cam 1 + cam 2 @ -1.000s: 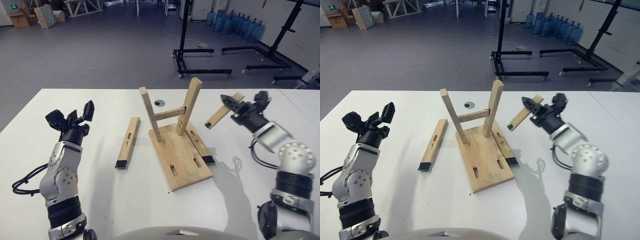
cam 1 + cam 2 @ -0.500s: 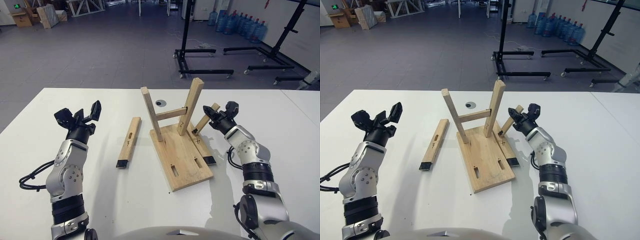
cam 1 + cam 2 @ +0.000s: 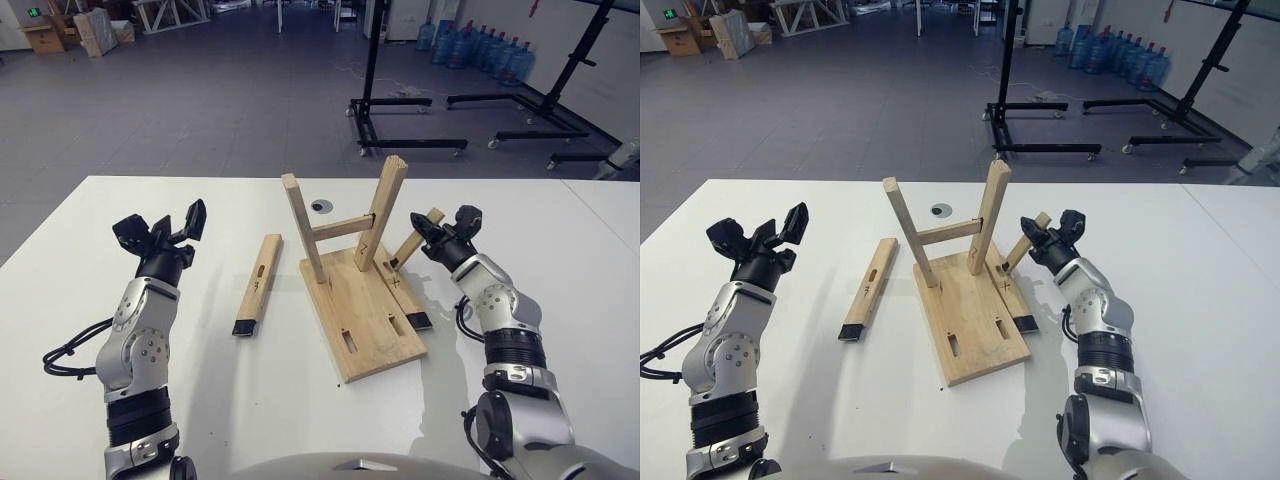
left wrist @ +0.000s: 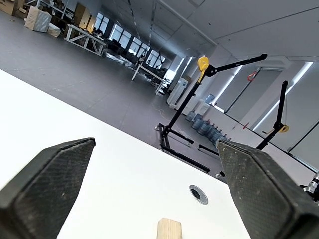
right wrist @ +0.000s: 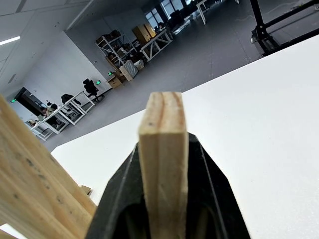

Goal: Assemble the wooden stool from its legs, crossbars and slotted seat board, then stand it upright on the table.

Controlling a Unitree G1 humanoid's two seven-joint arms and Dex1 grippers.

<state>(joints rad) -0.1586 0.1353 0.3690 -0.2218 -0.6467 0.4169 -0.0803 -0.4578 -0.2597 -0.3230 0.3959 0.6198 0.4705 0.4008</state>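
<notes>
The right gripper (image 3: 432,233) has its jaws closed on a short wooden bar (image 3: 408,250), held near one end. The free end reaches out from the jaws almost to the nearer upright leg (image 3: 380,212) on the seat board (image 3: 365,315). The left gripper (image 3: 160,226) hangs with its jaws wide apart and holds nothing. A loose leg (image 3: 256,284) lies between those jaws and the board.

The bar looks light, stiff and dry, not slippery. I judge that a hold across its flat sides near the end is good. Small pen marks show on the legs, but I cannot read them.
</notes>
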